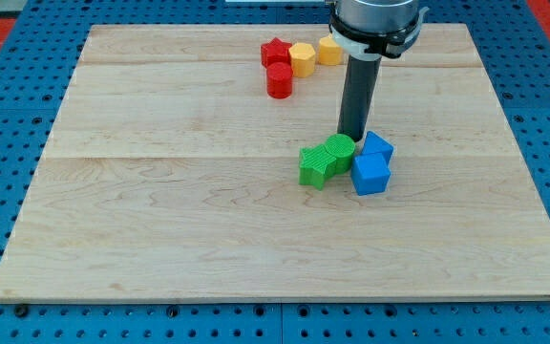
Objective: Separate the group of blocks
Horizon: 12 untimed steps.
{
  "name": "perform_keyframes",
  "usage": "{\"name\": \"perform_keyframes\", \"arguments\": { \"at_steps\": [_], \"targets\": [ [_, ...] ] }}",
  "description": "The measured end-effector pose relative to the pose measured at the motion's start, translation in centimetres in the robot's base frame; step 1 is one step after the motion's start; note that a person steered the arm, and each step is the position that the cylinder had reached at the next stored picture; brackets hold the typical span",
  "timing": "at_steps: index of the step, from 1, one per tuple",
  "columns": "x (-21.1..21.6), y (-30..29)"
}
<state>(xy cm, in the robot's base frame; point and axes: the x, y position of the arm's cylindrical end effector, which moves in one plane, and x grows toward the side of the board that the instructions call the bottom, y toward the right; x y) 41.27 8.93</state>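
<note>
My tip rests on the wooden board, touching the top edge of the lower group. The rod has no jaws to open or close. The lower group, right of centre, comprises a green star block, a green cylinder, a blue cube and a second blue block, all touching. Near the view's top sit a red star block, a red cylinder, a yellow hexagon block and a yellow block, possibly round. No writing is legible.
</note>
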Motion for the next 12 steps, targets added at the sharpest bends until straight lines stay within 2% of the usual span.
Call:
{"name": "perform_keyframes", "arguments": {
  "at_steps": [2,3,4,5,6,7,8,9,11,12],
  "targets": [
    [-0.2,0.0],
    [-1.8,0.6],
    [-7.1,4.0],
    [-14.3,10.6],
    [-18.1,7.7],
    [-19.2,1.1],
    [-18.2,-4.9],
    [-16.4,-7.8],
    [-13.9,-8.0],
    [-12.1,-3.5]
  ]
}}
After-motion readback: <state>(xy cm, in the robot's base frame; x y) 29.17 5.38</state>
